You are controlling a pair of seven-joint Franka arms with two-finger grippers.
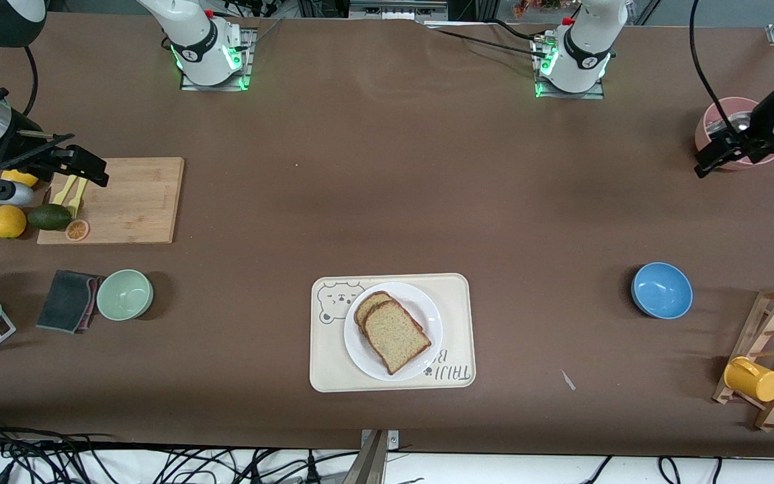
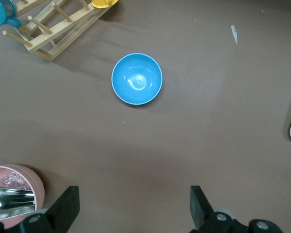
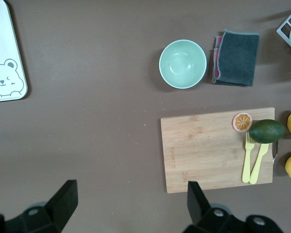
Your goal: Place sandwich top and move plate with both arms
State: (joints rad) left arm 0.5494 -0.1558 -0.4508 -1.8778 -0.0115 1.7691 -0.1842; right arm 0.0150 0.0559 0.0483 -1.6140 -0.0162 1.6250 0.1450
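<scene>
Beside the tray (image 1: 325, 366), blue bowl (image 1: 661, 290), green bowl (image 1: 124, 294).

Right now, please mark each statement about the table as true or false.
1. The sandwich top lies on the plate. True.
2. The plate stands on the cutting board. False: it stands on the tray.
3. The left tool holds the blue bowl. False: open, holding nothing, it hangs beside the pink container.
4. The right tool is open over the cutting board's edge. True.
5. The green bowl is beside the grey cloth. True.
</scene>
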